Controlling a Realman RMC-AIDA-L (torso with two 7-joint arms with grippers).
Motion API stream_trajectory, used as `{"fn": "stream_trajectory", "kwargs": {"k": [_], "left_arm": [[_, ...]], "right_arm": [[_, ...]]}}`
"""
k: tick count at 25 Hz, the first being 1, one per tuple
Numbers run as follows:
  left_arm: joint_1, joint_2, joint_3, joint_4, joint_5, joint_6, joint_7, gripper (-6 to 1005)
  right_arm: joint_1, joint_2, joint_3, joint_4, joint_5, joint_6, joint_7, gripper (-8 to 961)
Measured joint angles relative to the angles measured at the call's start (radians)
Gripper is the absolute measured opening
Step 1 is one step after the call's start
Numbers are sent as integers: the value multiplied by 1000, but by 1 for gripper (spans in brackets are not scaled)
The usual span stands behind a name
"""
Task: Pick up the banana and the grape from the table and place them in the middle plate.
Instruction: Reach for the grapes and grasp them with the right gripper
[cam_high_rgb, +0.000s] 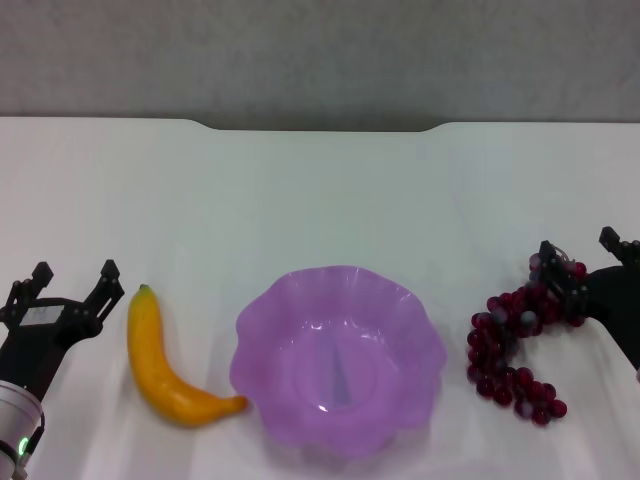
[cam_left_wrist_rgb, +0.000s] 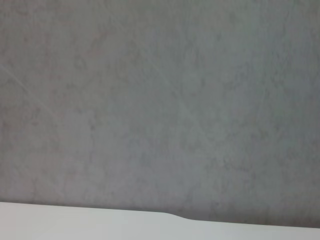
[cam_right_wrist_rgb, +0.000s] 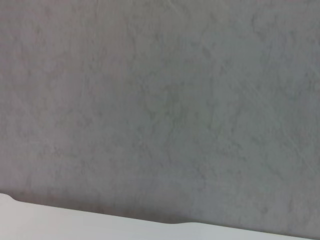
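At the far left of the head view, the left end effector (cam_high_rgb: 74, 281) is held well above the near part of the desk (cam_high_rgb: 320, 190), its two dark fingers spread apart with nothing between them. Just beside it to the right lies the banana (cam_high_rgb: 160, 365), resting flat on the desk with its greenish tip pointing away from the robot and its curved body bending toward the plate (cam_high_rgb: 338, 356); the banana's near end lies right at the plate's scalloped rim, and whether it touches cannot be told. The plate sits in the middle of the near desk, translucent purple, with nothing inside it. To the right of the plate, a little apart from its rim, the bunch of grapes (cam_high_rgb: 515, 345) lies on the desk, trailing from near the plate up toward the right. The right end effector (cam_high_rgb: 588, 266) is at the far right edge, its fingers spread wide, one dark finger held above the desk and overlapping in view the upper end of the bunch while the other stands clear to the right. It is not closed on the grapes. Both wrist views show only a grey wall (cam_left_wrist_rgb: 160, 100) above a strip of the white desk's far edge.
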Motion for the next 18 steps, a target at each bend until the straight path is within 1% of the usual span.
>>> {"fn": "stream_trajectory", "kwargs": {"k": [18], "left_arm": [[-3, 0, 0, 0, -1, 0, 0, 893]], "right_arm": [[2, 0, -3, 8, 0, 0, -4, 817]]}}
